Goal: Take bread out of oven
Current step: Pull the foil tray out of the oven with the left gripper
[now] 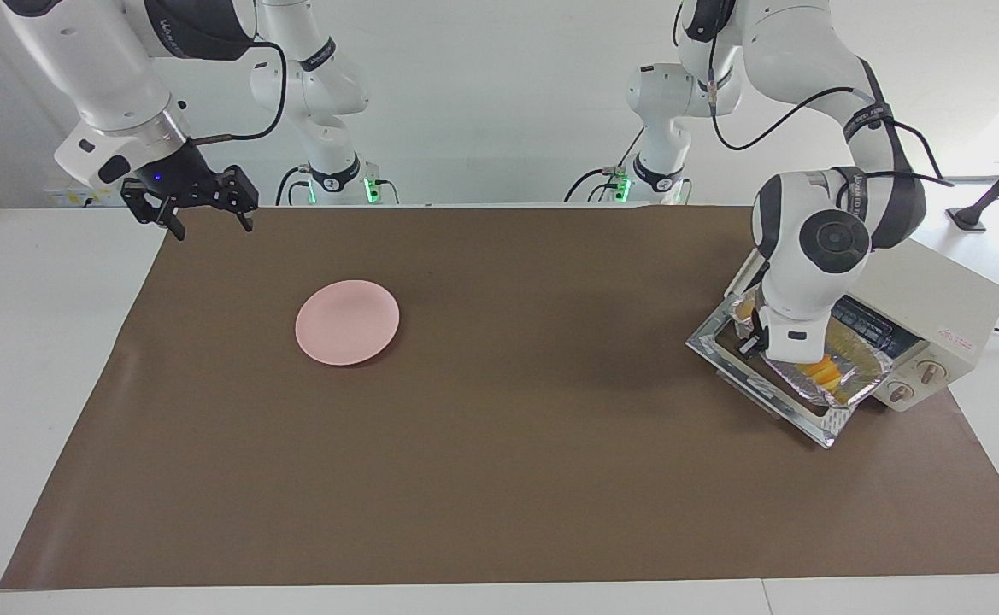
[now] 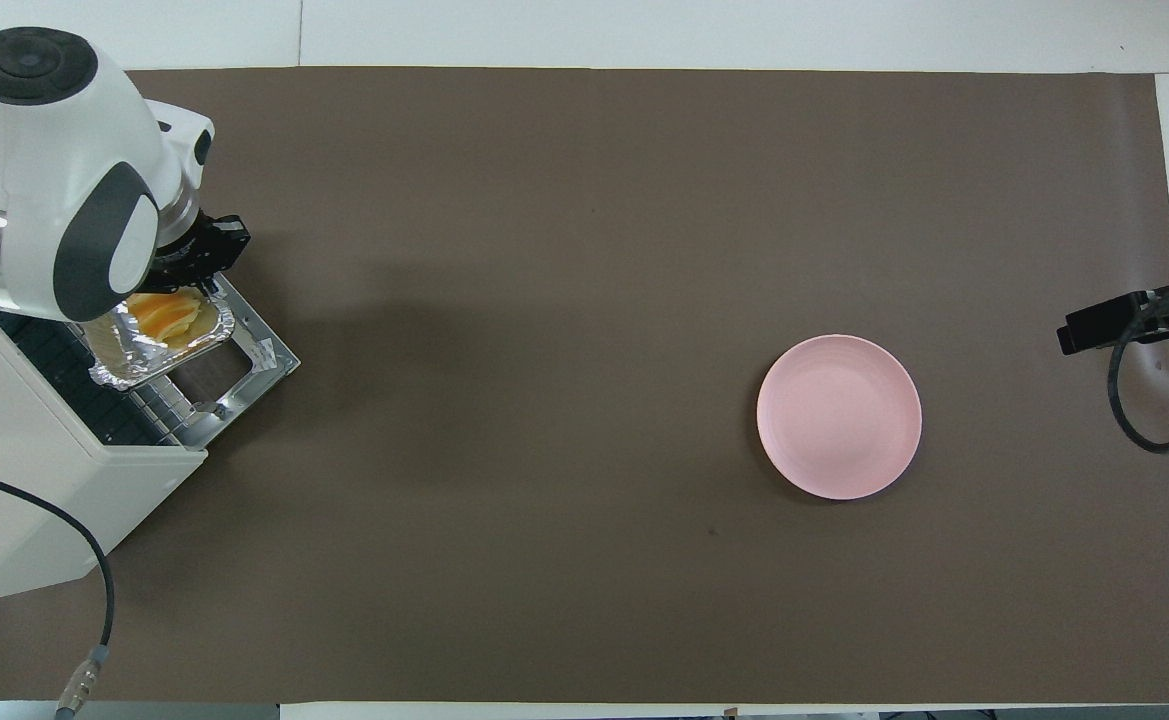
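Right arm [image 1: 114, 77], waiting: its hand [image 1: 208, 218] hangs over the brown mat [image 1: 499, 478], at the right arm's end of the tabletop [image 1: 46, 342], fingers spread wide and holding nothing.

Oven [image 1: 948, 312], cream-white, at the left arm's end of the tabletop, set at an angle on the mat. Its glass-windowed door [image 1: 760, 389] is folded down flat onto the mat, and the dark wire rack [image 2: 74, 385] shows in the open mouth. Two round knobs [image 1: 913, 380] sit on the front panel.

Left arm [image 1: 815, 256], reaching down over the open door: its hand [image 2: 206, 268] is closed, seemingly pinching the rim of the crinkled silver foil tray [image 2: 149, 345]; the point of contact is largely hidden by the wrist, so the grip cannot be read with certainty.

Foil tray, out of the oven cavity and over the lowered door, tilted in the overhead view; whether it rests on the door or is lifted clear cannot be told.

Bread [image 2: 166, 312], golden-yellow and orange with slice-like ridges, lying in the foil tray, half covered by the left arm, and thus outside the oven mouth, over the door.

Pink plate [image 1: 347, 322], round, on the mat toward the right arm's end of the tabletop, well apart from the oven and a little nearer to the robots than the right hand.
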